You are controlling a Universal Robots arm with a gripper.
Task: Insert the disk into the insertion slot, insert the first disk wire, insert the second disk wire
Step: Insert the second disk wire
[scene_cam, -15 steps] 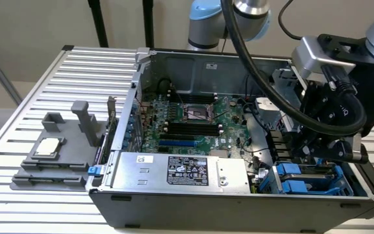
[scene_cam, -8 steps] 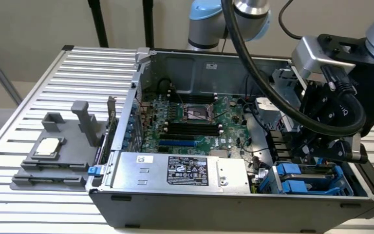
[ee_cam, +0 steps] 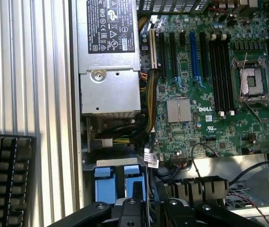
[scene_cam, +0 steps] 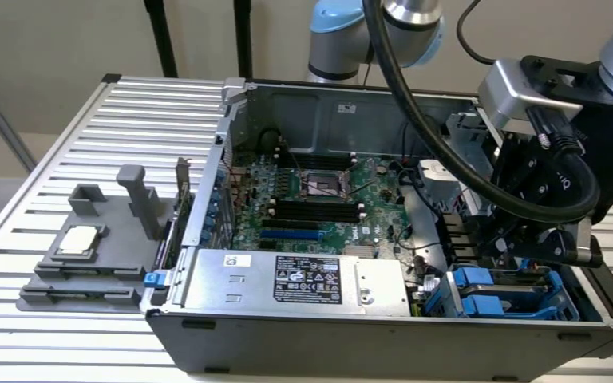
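Observation:
My gripper (scene_cam: 532,249) hangs low over the drive cage (scene_cam: 498,303) at the front corner of the open computer case, on the exterior view's right. In the wrist view the gripper (ee_cam: 148,202) has its jaws partly open just to the right of the blue carrier end of the disk (ee_cam: 136,187), which stands in the insertion slot (ee_cam: 117,165) beside another blue carrier tab (ee_cam: 103,182). The disk's silver body is hidden. A loose wire with a white tag (ee_cam: 149,160) lies just beyond the cage.
A silver power supply (scene_cam: 306,279) with a black label fills the case front. The motherboard's processor socket (scene_cam: 322,185) sits mid-case. A grey fixture (scene_cam: 93,255) stands on the slatted table at the exterior view's left. A black keyboard (ee_cam: 6,179) lies outside the case.

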